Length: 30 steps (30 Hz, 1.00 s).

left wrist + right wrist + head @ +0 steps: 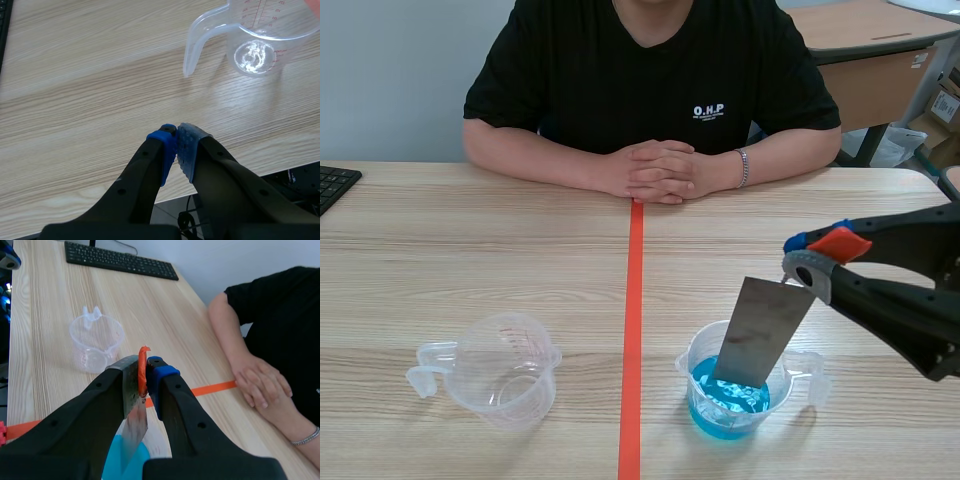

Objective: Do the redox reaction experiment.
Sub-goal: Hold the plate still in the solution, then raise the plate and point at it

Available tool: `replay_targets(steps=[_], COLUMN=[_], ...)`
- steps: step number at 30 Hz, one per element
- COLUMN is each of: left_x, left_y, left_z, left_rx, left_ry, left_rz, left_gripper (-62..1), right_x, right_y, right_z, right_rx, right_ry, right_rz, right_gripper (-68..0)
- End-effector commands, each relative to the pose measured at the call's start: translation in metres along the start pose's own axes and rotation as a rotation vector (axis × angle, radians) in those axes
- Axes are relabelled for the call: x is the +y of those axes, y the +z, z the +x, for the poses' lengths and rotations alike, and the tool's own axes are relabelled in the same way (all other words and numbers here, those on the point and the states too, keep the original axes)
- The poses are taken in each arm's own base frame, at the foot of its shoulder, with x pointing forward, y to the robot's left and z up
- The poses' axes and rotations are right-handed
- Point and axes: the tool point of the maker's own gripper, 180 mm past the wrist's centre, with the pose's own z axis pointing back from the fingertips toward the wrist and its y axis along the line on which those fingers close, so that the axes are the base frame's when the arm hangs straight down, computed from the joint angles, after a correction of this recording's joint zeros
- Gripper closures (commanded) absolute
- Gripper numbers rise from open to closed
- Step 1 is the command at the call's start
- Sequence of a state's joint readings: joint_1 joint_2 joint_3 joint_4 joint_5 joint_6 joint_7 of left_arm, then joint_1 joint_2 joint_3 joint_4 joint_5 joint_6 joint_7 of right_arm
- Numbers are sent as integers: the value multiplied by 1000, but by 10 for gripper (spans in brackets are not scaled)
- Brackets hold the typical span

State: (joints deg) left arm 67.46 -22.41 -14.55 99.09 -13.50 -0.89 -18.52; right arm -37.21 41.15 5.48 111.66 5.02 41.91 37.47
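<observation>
My right claw (817,258) is clamped on a red-orange clip that holds the top edge of the metal plate (763,330), one finger pressed against each side of the clip. The plate hangs tilted, with its upper end leaning toward my right arm. Its lower end sits inside the blue-liquid cup (692,368), down at the blue liquid (715,420); I cannot tell how far it dips in.

My left claw (176,145) has its fingers pressed together on nothing, blue pads touching. It sits over the near edge of the table (470,260), farther from the blue-liquid cup than the empty measuring cup (505,370) is.

The empty measuring cup stands upright well to the left of the blue-liquid cup, across the tape line, its handle pointing away from it. Beyond the blue-liquid cup, at the far edge, a person's clasped hands (655,172) rest on the wood. A keyboard (335,185) lies far off to the cup's left.
</observation>
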Motion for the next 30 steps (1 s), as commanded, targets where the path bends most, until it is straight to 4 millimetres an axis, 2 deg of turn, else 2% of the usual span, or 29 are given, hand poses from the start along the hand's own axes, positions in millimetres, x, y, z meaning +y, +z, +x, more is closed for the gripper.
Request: replay_targets(steps=[1,6,13,22,30], left_x=[-2,-2,-2,-2,-2], left_y=[0,0,0,0,0], left_z=[5,5,5,5,5], left_rx=[-20,-20,-20,-20,-20], left_ry=[4,4,4,4,4], left_rz=[-7,-7,-7,-7,-7], left_gripper=[-42,-42,-42,-42,-42], right_x=[-6,-18,-19,-20,-20], right_y=[-1,0,-3,-6,-7], right_z=[15,30,42,51,52], right_rx=[-44,-68,-73,-92,-83], right_ry=[15,31,63,40,26], right_rz=[2,-35,-32,-40,-44], right_gripper=[-17,-17,-17,-17,-17])
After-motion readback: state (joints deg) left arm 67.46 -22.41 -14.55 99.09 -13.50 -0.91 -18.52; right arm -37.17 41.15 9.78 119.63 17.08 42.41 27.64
